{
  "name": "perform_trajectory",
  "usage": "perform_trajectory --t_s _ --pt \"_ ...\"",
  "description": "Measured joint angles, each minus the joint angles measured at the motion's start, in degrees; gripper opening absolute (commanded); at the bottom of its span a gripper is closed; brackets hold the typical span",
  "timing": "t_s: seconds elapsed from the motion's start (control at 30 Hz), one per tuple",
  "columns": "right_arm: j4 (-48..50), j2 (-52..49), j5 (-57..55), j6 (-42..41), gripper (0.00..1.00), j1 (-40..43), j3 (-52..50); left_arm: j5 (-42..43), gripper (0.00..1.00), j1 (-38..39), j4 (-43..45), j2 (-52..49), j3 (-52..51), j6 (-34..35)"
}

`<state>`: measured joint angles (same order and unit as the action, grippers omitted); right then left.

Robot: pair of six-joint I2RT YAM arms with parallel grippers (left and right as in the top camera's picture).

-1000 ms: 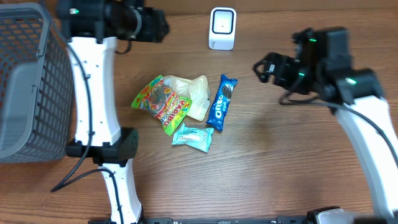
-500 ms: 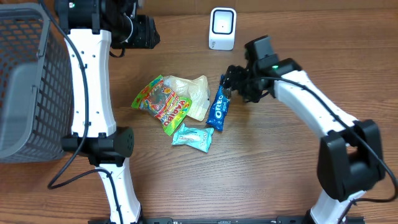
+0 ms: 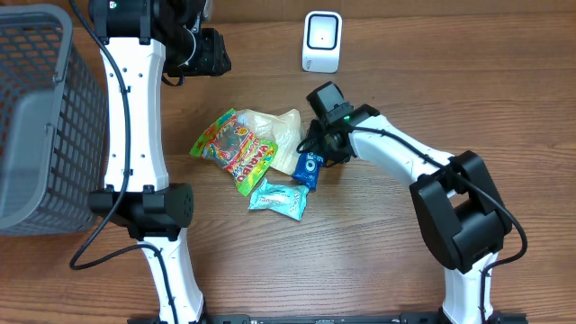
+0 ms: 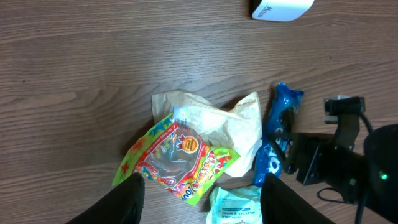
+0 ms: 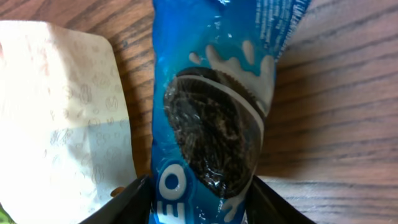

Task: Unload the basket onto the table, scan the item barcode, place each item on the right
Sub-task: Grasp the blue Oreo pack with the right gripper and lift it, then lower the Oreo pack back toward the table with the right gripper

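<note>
The blue Oreo packet (image 3: 310, 168) lies on the wooden table, right of a pile of snack bags. My right gripper (image 3: 321, 144) is down over its upper half. In the right wrist view the packet (image 5: 211, 124) fills the gap, and both dark fingers (image 5: 127, 202) press against its sides. The white barcode scanner (image 3: 321, 40) stands at the back of the table, upright and apart from both arms. My left gripper (image 4: 202, 199) hangs high above the pile, open with nothing between its fingers. From there I see the Oreo packet (image 4: 277, 134) and the scanner's base (image 4: 280, 7).
A colourful gummy bag (image 3: 234, 148) overlaps a cream wrapper (image 3: 281, 135) left of the Oreo packet. A pale teal packet (image 3: 279, 198) lies just in front of them. A grey wire basket (image 3: 36, 117) fills the left edge.
My right arm swung in from the right, came down on the Oreo packet, and its jaws narrowed onto the packet's sides. The left arm shifted slightly.
</note>
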<state>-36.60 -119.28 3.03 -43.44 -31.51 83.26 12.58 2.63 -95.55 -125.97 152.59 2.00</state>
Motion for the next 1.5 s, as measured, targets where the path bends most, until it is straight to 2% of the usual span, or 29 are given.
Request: perform_trajectory --t_s 0.03,0.07,0.1,0.23,0.37,0.5,0.57,0.73,0.9,1.0,1.17,1.5 --pt "0.0 0.0 -0.3 -0.1 0.35 -0.2 0.0 0.0 0.53 0.0 0.0 0.0 0.0 0.0" --pt "-0.1 0.0 -0.8 0.0 0.23 -0.4 0.0 0.0 0.53 0.0 0.0 0.0 0.0 0.0" --pt "-0.2 0.0 -0.9 0.1 0.16 -0.5 0.0 0.0 0.53 0.0 0.0 0.0 0.0 0.0" --pt "-0.7 0.0 -0.4 0.0 0.04 -0.2 0.3 0.0 0.54 0.0 0.0 0.0 0.0 0.0" --pt "-3.3 0.3 1.9 0.9 0.04 0.9 0.6 0.0 0.56 0.0 0.0 0.0 0.0 0.0" --pt "-6.6 1.3 8.6 5.3 0.04 4.1 0.6 0.0 0.6 0.0 0.0 0.0 0.0 0.0" --pt "-7.0 2.2 15.6 8.9 0.04 6.7 0.6 0.0 0.62 0.0 0.0 0.0 0.0 0.0" --pt "-6.9 8.3 46.3 20.7 0.04 16.3 0.6 0.0 0.68 0.0 -0.1 0.0 0.0 0.0" --pt "-6.6 10.2 67.5 25.1 0.04 22.2 0.6 0.3 0.75 0.0 -0.1 0.0 0.0 0.0" --pt "-5.2 10.2 75.4 25.8 0.04 22.8 0.6 0.3 0.78 0.0 -0.2 0.0 0.0 0.2" --pt "-5.0 10.2 82.3 25.3 0.04 22.8 0.6 0.3 0.82 0.0 -0.3 0.0 0.0 0.6" --pt "-6.9 10.2 84.0 25.1 0.04 22.8 0.6 0.5 0.84 0.0 -0.3 0.0 0.0 0.7"
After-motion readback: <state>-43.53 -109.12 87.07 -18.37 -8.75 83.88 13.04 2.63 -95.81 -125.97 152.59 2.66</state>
